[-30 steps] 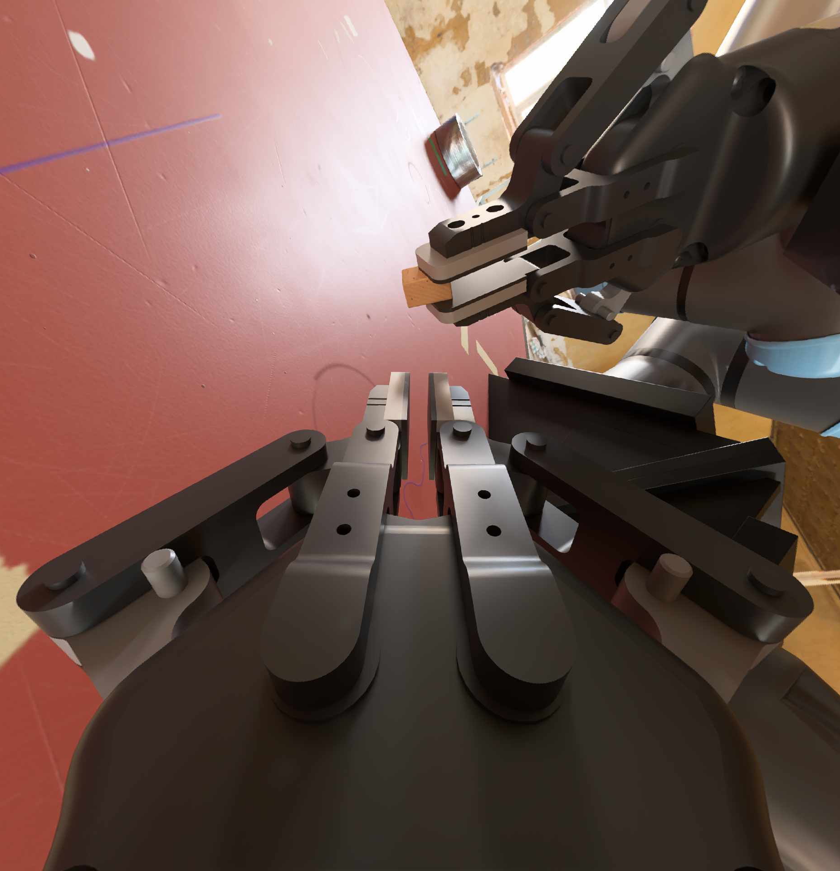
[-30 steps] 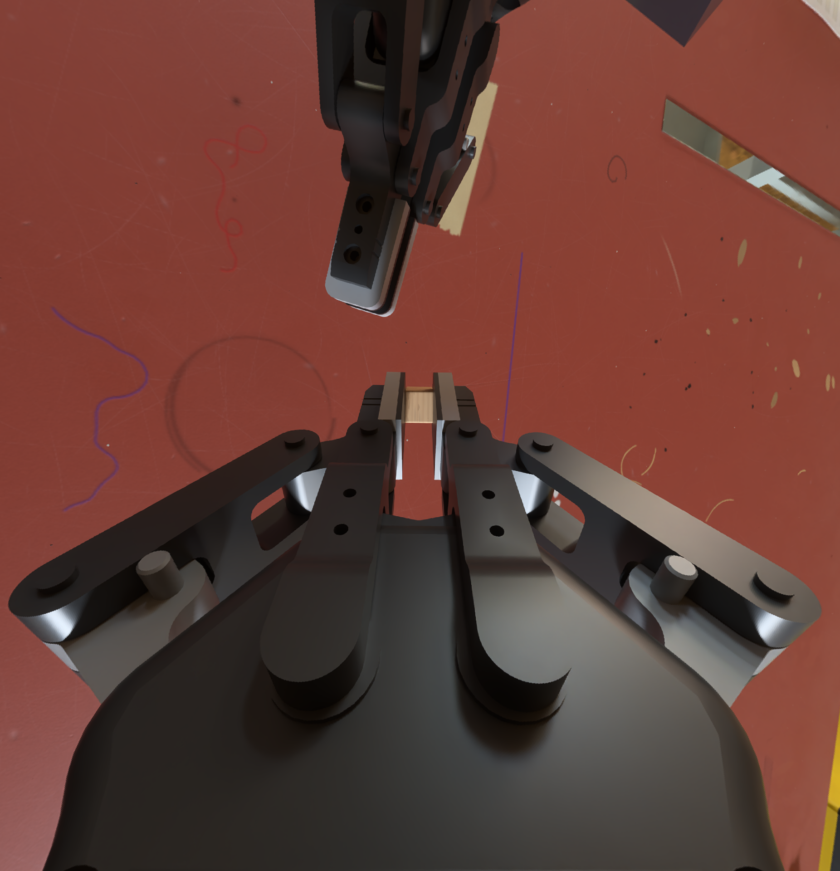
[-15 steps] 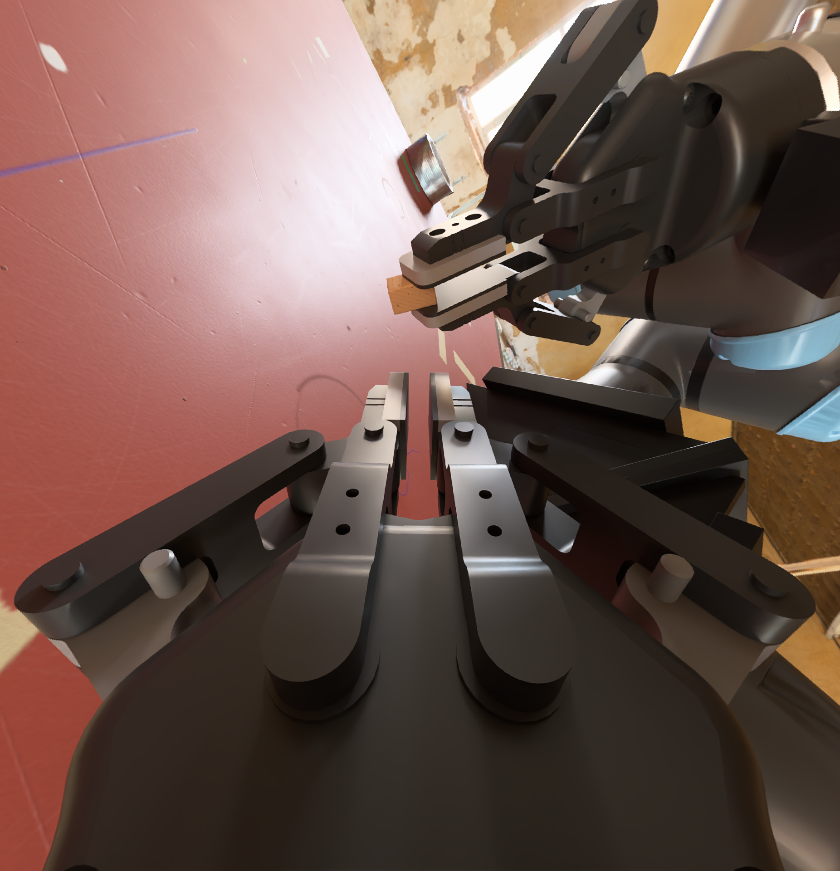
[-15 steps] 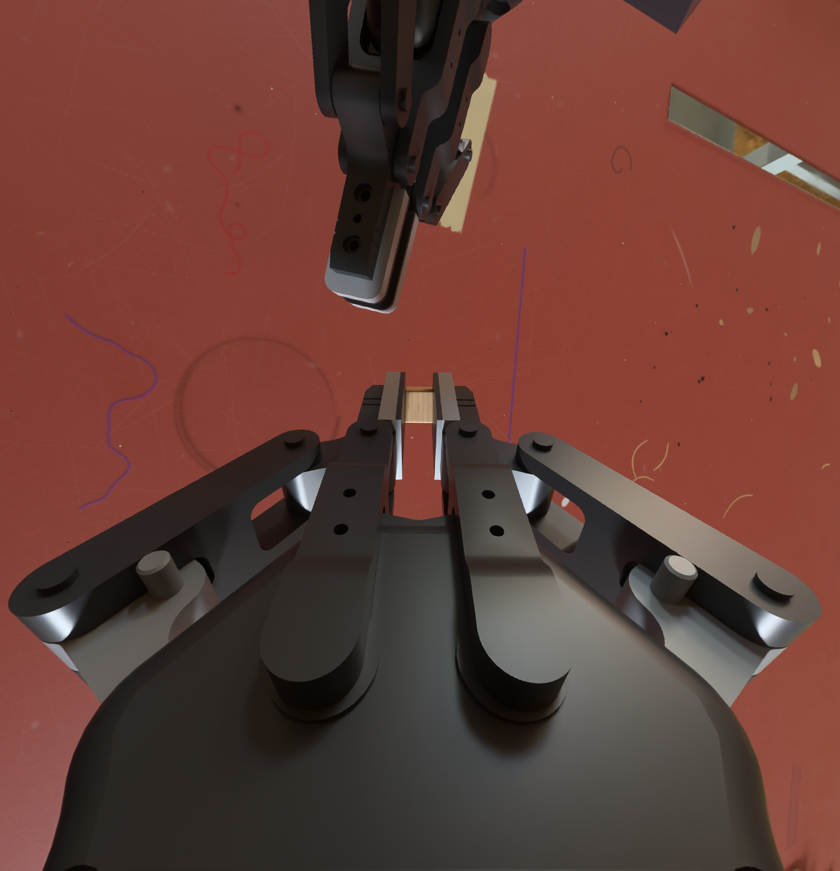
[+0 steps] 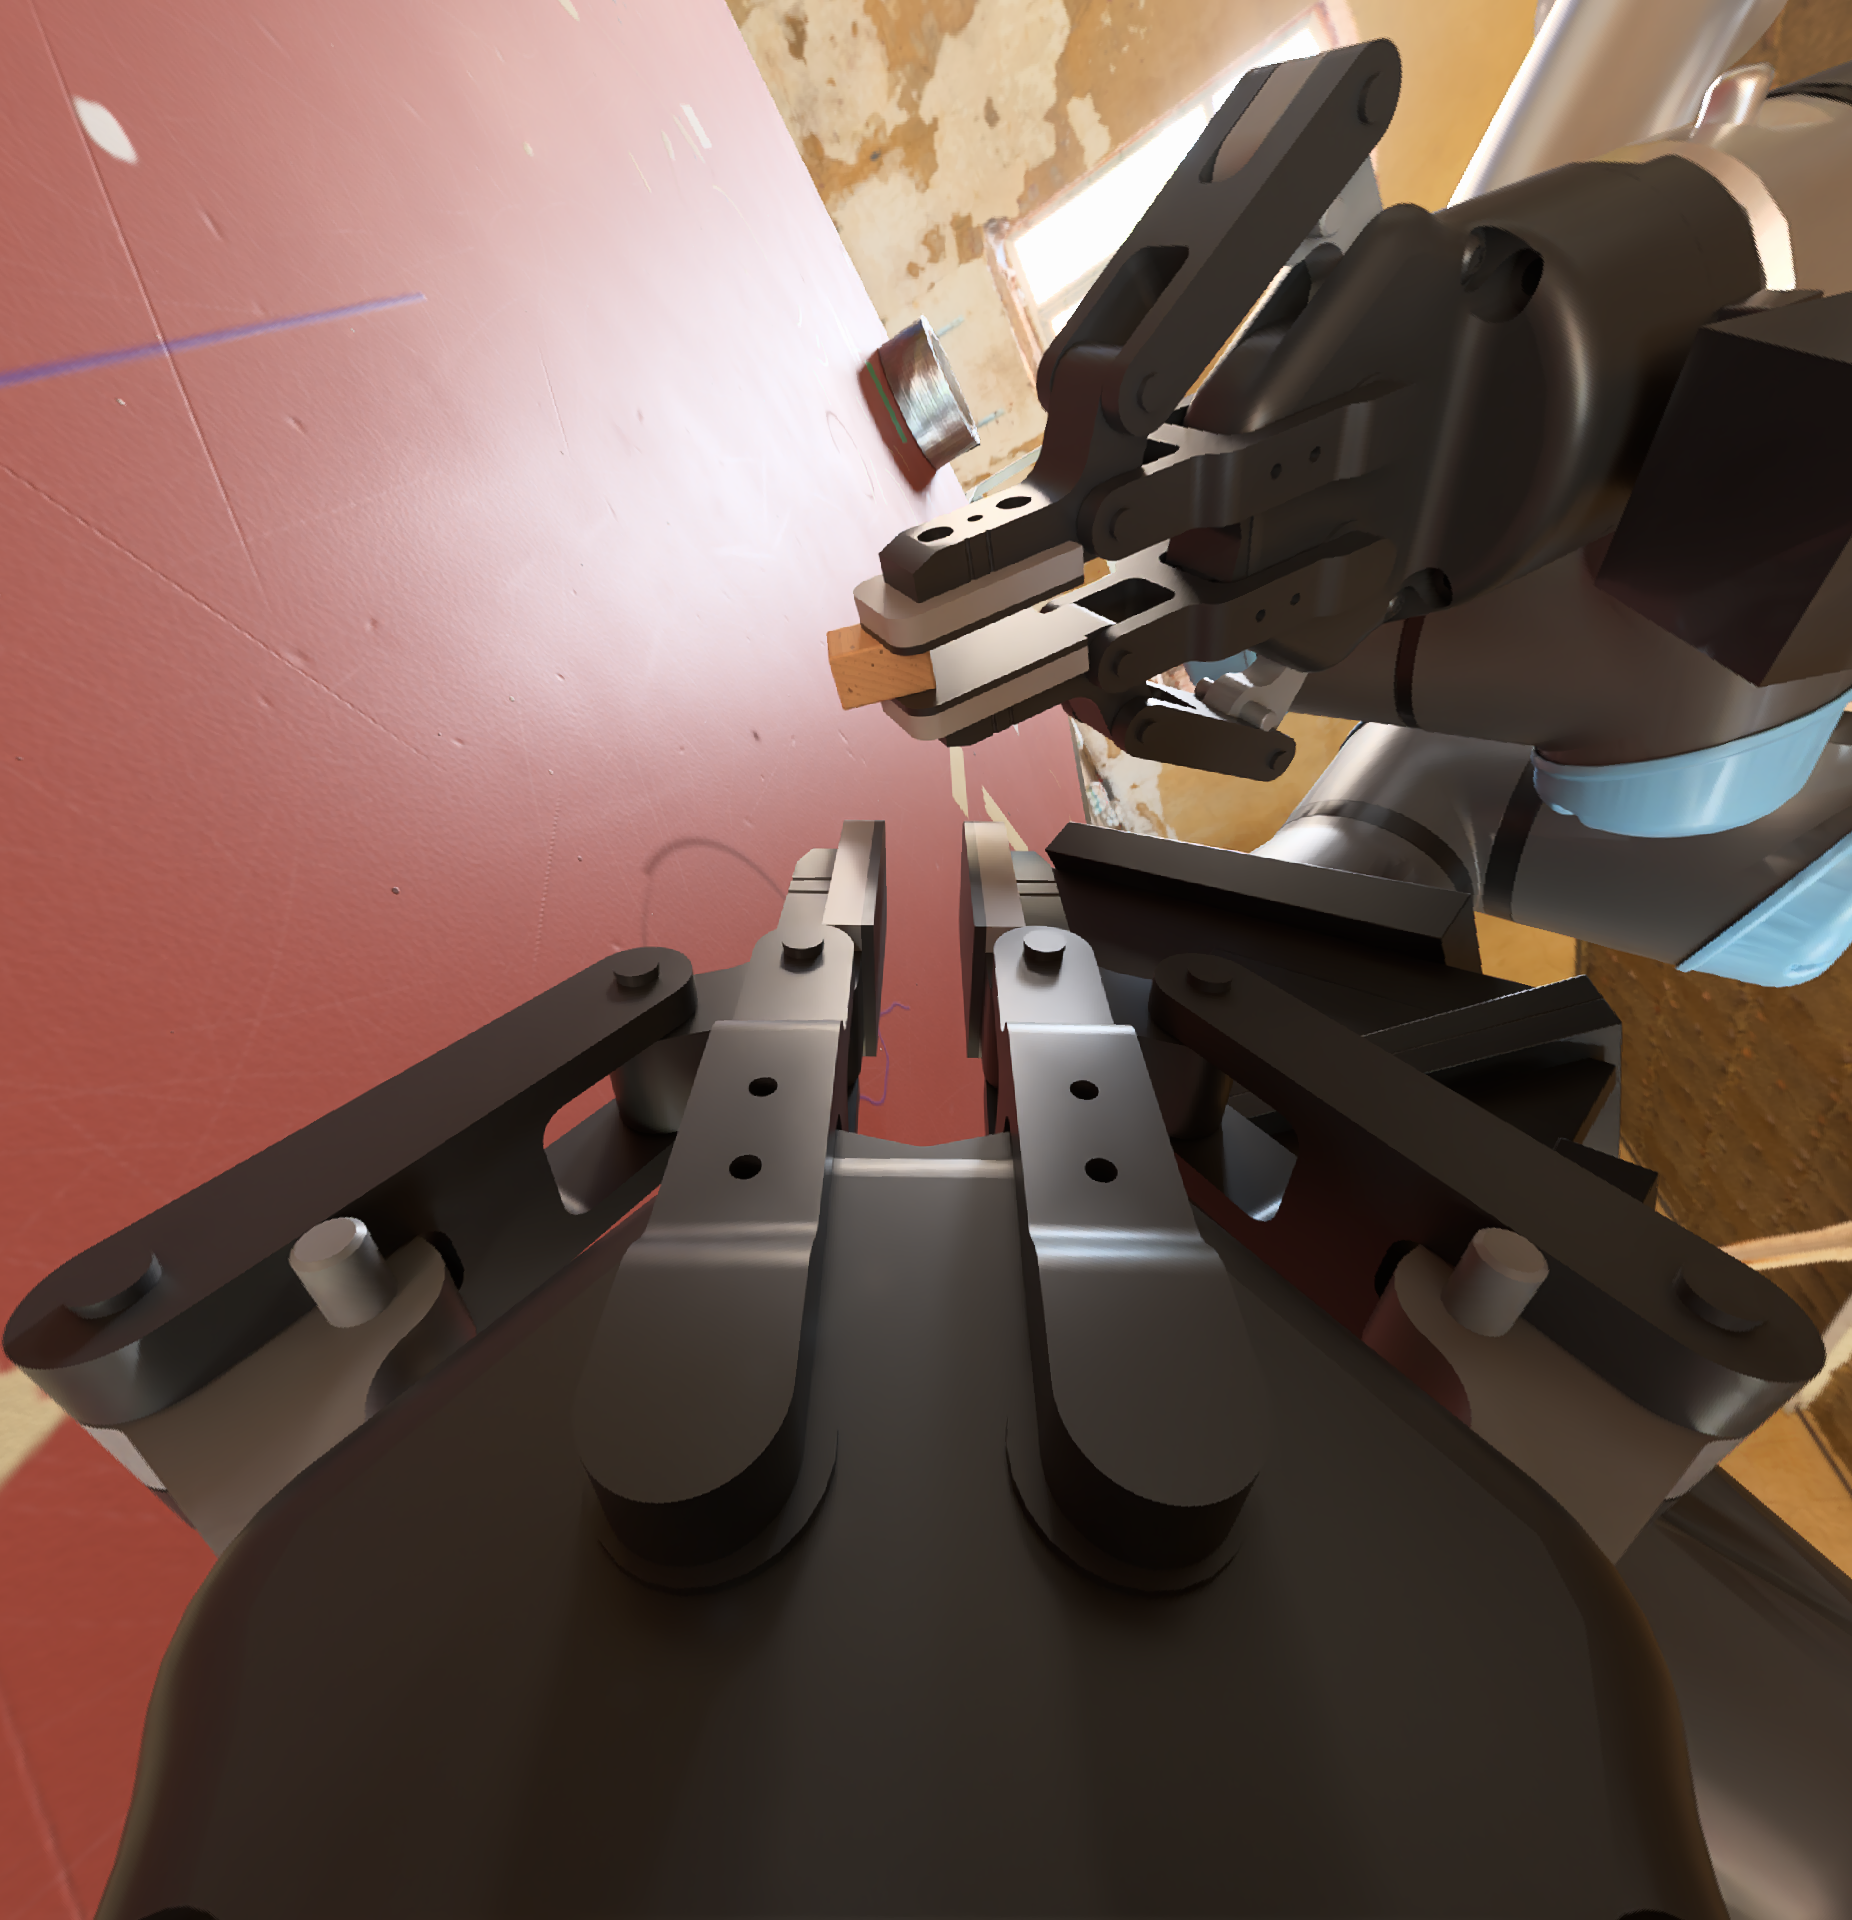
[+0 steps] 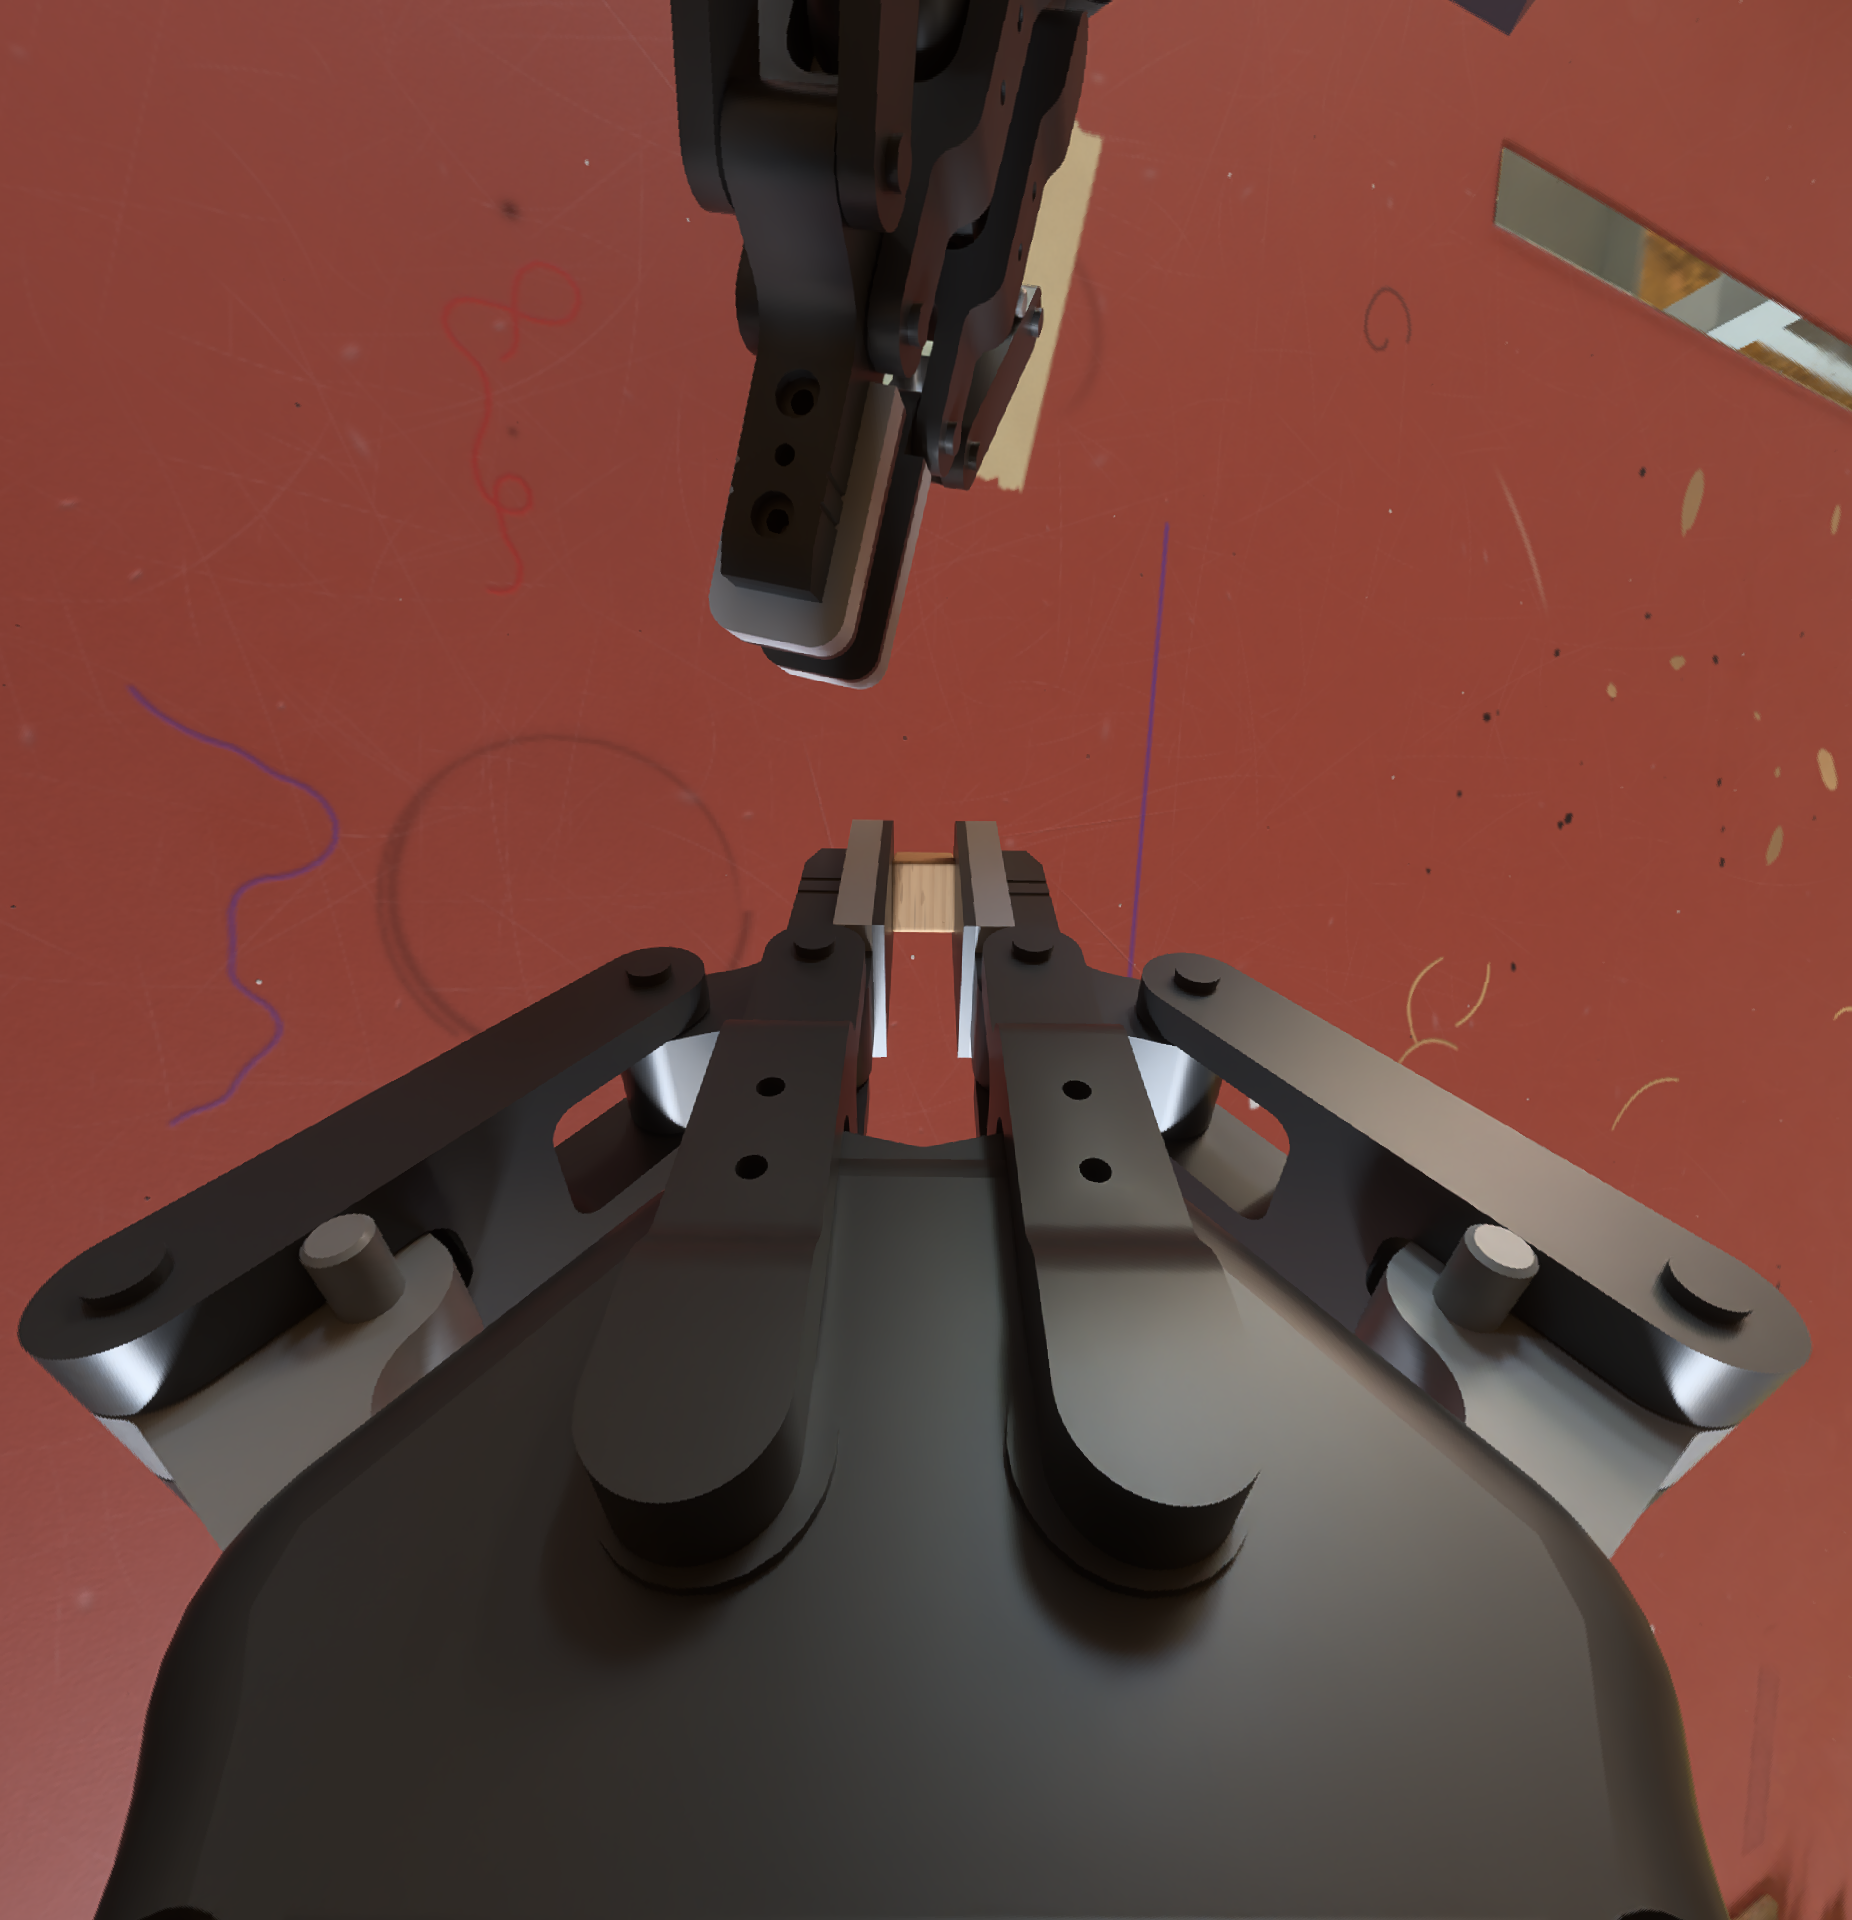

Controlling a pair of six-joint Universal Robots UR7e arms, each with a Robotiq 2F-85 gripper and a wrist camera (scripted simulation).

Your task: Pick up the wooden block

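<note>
The wooden block (image 6: 922,899) is a small light-brown piece clamped between my right gripper's (image 6: 922,862) pads, held above the red table (image 6: 278,520). In the left wrist view the right gripper (image 5: 901,655) comes in from the right and the block's (image 5: 865,665) end sticks out past its fingertips. My left gripper (image 5: 922,862) is empty, its jaws a narrow gap apart, and it sits below and in front of the held block. In the right wrist view the left gripper (image 6: 818,649) hangs down from the top, tips close to the block but apart from it.
A short metal cylinder (image 5: 927,400) stands on the red table (image 5: 382,623) near its far edge. A black angular mount (image 5: 1265,904) lies right of my left fingers. A tan patch (image 6: 1057,312) and a narrow slot (image 6: 1680,281) mark the tabletop.
My left jaws have widened slightly. The right gripper with the block has shifted a little down and left in the left wrist view. The block stays clamped.
</note>
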